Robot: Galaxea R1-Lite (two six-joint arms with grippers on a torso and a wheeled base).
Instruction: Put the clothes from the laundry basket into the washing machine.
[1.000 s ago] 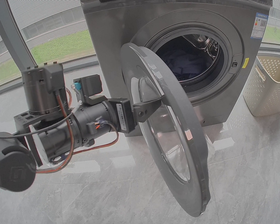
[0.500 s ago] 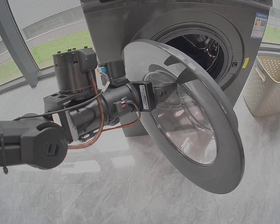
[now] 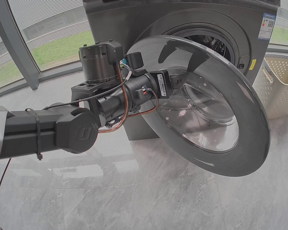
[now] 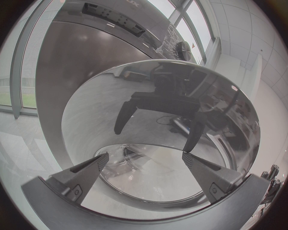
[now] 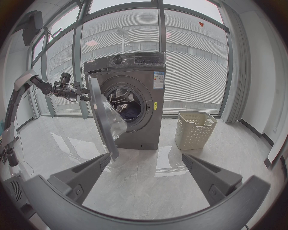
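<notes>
**Left gripper on the washer door, clothes in the drum**

We are holding our left gripper out against the outer face of the washing machine door. Its fingers are standing apart and clamping nothing. One fingertip is meeting its own reflection on the shiny door ring, while the other is sitting just off the surface. The door is hanging partway open, tilted across the round opening, so the drum is lying directly behind the door from that gripper. Dark blue clothes are resting inside the drum. The laundry basket is standing on the floor just beside the machine. It is on the far side of the door from the left gripper and well apart from it. We are holding our right gripper high over the floor, well back from the machine. Its fingers are spread wide and gripping nothing, and the basket is sitting ahead of it.
</notes>
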